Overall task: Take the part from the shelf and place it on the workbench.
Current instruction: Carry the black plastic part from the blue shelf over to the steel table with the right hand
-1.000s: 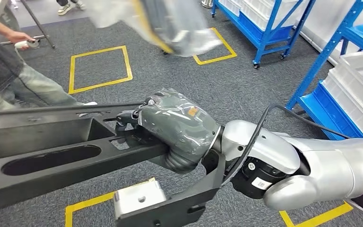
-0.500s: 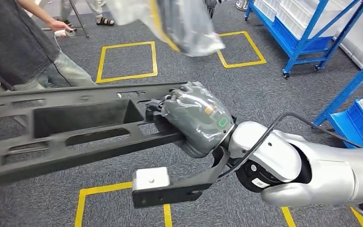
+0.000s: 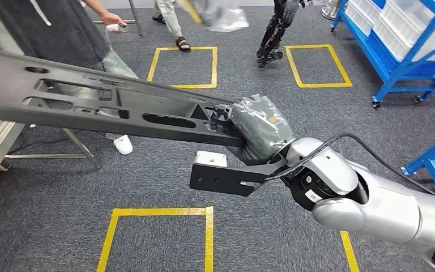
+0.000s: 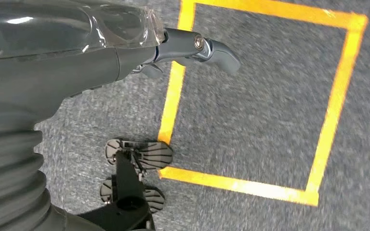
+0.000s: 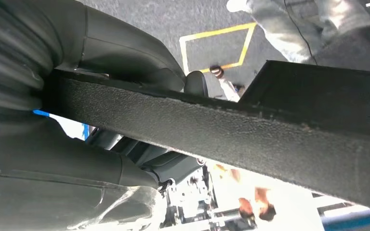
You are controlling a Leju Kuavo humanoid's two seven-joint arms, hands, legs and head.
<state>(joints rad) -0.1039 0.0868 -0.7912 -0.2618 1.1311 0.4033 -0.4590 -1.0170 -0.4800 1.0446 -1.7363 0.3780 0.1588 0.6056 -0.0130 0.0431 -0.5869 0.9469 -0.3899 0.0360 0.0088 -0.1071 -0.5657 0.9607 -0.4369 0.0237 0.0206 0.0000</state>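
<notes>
Your right hand (image 3: 257, 127) is clamped on one end of the long black part (image 3: 107, 105), which reaches out to the left, above the grey carpet floor (image 3: 147, 238). Your left hand (image 4: 125, 53) hangs over a yellow floor square (image 4: 337, 101), fingers apart, holding nothing. On the blue shelf (image 3: 396, 62) stand white bins (image 3: 391, 39); you cannot tell their contents. A person (image 3: 51, 28) stands near the part's far end.

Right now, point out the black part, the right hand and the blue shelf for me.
black part (image 3: 90, 105): head view, on its flat top face, mid-length.
right hand (image 3: 257, 127): head view, on the grey cover, gripping the part's end.
blue shelf (image 3: 408, 68): head view, on its lower blue frame.
</notes>
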